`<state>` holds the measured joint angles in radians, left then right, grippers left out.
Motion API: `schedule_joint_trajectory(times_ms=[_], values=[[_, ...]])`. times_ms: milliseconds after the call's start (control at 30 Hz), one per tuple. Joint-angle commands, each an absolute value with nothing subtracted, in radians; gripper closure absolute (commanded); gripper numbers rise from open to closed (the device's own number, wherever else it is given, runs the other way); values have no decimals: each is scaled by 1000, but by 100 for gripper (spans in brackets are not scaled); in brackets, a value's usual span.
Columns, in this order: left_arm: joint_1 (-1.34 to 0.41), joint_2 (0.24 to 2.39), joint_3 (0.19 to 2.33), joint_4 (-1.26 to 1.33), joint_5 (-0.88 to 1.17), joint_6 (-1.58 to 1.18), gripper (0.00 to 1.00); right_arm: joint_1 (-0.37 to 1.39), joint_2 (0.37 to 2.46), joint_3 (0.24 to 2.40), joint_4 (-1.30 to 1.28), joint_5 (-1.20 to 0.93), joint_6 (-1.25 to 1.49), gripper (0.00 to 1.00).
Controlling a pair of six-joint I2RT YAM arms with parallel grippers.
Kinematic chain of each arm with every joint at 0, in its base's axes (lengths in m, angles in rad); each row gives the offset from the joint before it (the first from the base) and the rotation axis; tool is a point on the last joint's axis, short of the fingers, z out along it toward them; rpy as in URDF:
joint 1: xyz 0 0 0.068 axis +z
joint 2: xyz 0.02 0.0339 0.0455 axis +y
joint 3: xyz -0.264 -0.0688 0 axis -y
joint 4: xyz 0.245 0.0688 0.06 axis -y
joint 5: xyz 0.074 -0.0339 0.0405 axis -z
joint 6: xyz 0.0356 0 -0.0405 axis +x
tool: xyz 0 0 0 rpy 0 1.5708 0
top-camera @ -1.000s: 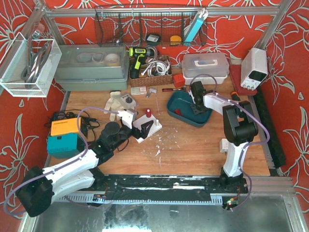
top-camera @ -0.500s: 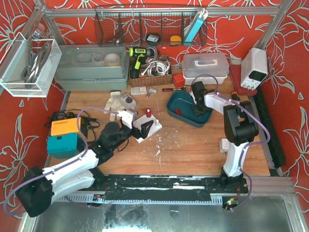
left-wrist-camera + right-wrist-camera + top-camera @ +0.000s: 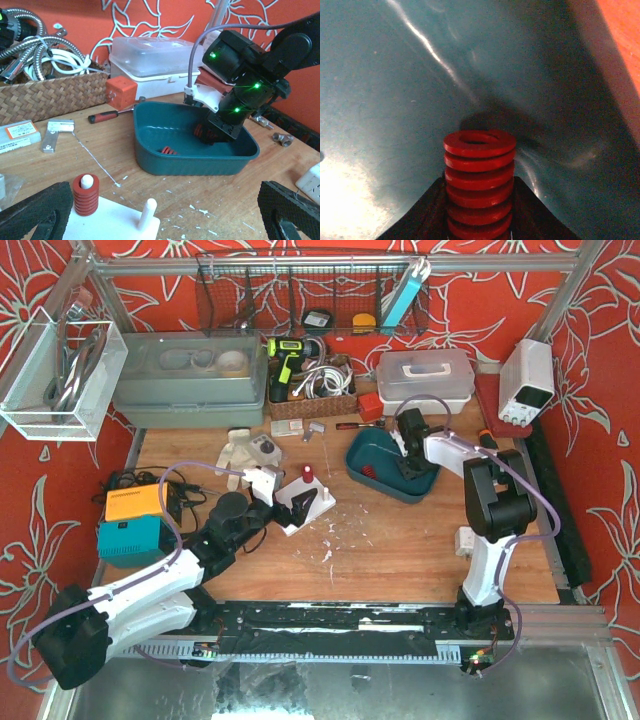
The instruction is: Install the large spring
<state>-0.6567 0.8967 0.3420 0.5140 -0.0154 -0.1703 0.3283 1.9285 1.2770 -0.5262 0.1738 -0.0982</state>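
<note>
Right claw [image 3: 479, 220] grips large spring [image 3: 480, 165]

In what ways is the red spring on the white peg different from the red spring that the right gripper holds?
The peg spring stands on the white base, threaded over a peg; the held spring sits between the fingers of the right gripper, inside the teal bin. The peg spring's hole is filled by the peg; the held spring's hole is empty. Both are red coils.
</note>
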Motion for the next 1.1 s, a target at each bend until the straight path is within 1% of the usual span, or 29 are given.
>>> schedule_joint_trajectory(times_ms=[0,333,700,900,1067], values=[[-663,874,338,528,-31,-153,0,351,1890,1232,-528,128,-123,81],[-663,866,337,520,-53,-159,0,414,1709,1156,-416,117,-101,89],[-663,888,350,509,-69,-180,0,568,1390,962,-233,85,-84,91],[-663,876,345,511,-87,-235,0,660,1262,845,-86,47,-81,91],[-663,860,327,542,-54,-309,0,736,1163,737,52,19,-78,91]])
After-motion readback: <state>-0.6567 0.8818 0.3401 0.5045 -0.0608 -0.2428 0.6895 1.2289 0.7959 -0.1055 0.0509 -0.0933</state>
